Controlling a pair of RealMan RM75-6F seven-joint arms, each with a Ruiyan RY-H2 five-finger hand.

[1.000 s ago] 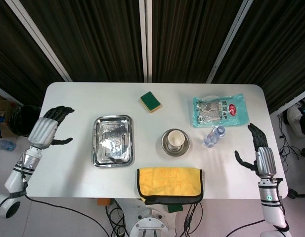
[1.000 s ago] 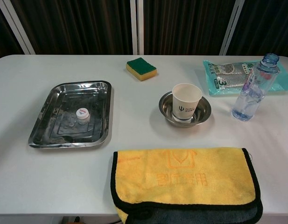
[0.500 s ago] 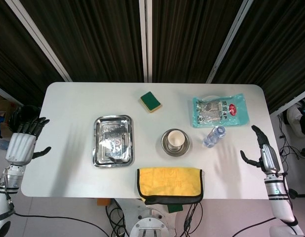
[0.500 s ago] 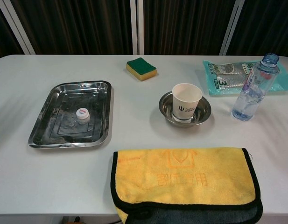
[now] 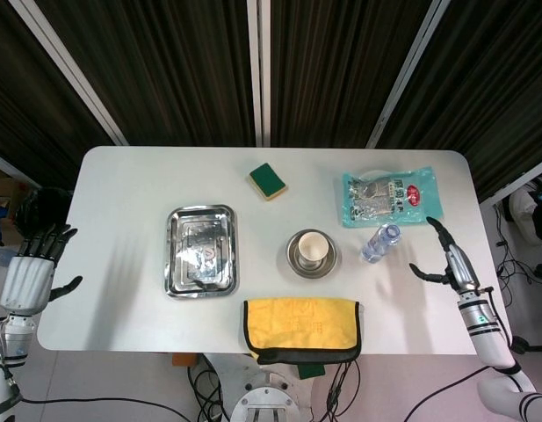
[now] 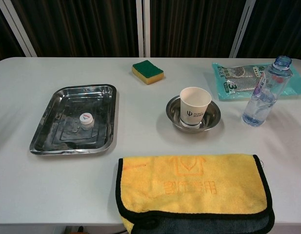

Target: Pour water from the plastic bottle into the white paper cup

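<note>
Head view: right hand [image 5: 448, 262], fingers spread and empty, hovers at the counter's [image 5: 121, 202] right edge. Left of it, near, stands the plastic bottle [image 5: 379, 242], upright and uncapped; further left, the white paper cup [image 5: 312, 248] sits in a steel bowl [image 5: 296, 262]. Left hand [image 5: 32, 271], likewise spread and empty, lies well apart. Neither hand shows in the chest view.

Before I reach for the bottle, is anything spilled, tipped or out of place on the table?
Nothing spilled or tipped. The plastic bottle stands upright and uncapped; its cap lies in the steel tray. The white paper cup sits upright in a small metal bowl, slightly unusual but stable.
</note>
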